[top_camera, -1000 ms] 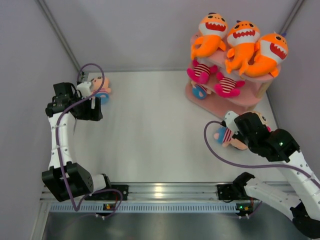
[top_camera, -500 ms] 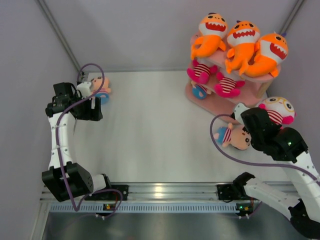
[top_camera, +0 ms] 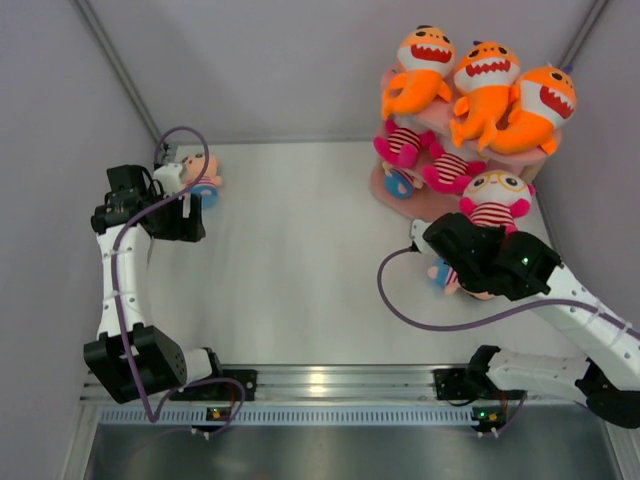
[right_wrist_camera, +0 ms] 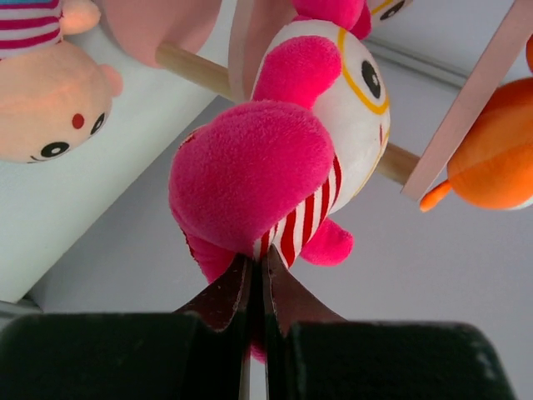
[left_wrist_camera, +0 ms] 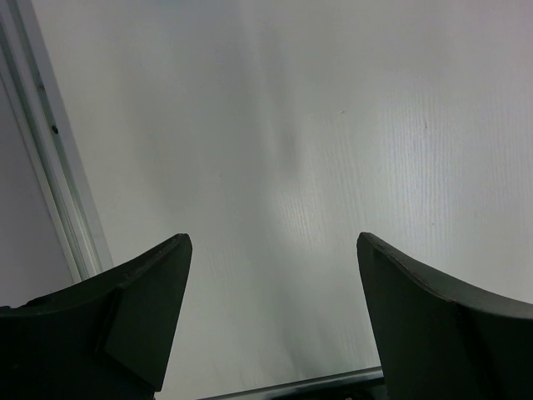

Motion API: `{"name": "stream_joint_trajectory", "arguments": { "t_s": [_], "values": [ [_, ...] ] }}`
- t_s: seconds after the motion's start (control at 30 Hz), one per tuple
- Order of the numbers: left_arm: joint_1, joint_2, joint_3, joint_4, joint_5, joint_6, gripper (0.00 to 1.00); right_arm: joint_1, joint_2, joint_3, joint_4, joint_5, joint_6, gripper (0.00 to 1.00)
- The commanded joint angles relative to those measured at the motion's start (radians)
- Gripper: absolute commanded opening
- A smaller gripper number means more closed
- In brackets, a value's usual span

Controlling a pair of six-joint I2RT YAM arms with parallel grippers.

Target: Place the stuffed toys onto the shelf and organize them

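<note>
The pink shelf stands at the back right. Three orange sharks lie on its top board, two pink-striped dolls on the middle board, and a blue-bodied doll on the bottom. My right gripper is shut on a white-faced striped doll, held in the air just in front of the shelf. In the right wrist view the gripper pinches the doll's underside. A pink-faced doll lies on the table under the right arm. My left gripper is open beside another pink-faced doll.
The right wrist view shows a wooden shelf post, a pink board edge, an orange shark and the pink-faced doll. The left gripper hangs over bare white table near the left wall rail.
The right gripper has lifted the striped doll and swung it left and back, up against the shelf front. The pink-faced doll stays on the table. The left arm has not moved.
</note>
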Motion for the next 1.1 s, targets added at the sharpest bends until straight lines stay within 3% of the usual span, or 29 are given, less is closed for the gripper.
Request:
{"name": "stream_joint_trajectory", "arguments": {
  "t_s": [0.0, 0.37, 0.5, 0.67, 1.07],
  "values": [
    [-0.002, -0.010, 0.030, 0.004, 0.006, 0.015, 0.86, 0.024, 0.009, 0.033, -0.068, 0.059, -0.059, 0.00],
    [-0.003, -0.012, 0.022, 0.004, 0.018, 0.018, 0.86, -0.006, -0.006, -0.054, 0.113, -0.004, -0.248, 0.00],
    [-0.002, -0.015, 0.017, 0.004, 0.026, 0.017, 0.86, -0.225, -0.050, -0.134, 0.314, -0.110, -0.445, 0.00],
    [-0.002, -0.013, 0.016, 0.003, 0.030, 0.017, 0.86, -0.273, -0.096, -0.234, 0.530, -0.159, -0.581, 0.00],
    [-0.002, -0.006, 0.021, 0.003, 0.036, 0.017, 0.86, -0.273, 0.000, -0.243, 0.505, -0.084, -0.608, 0.00]
  ]
}}
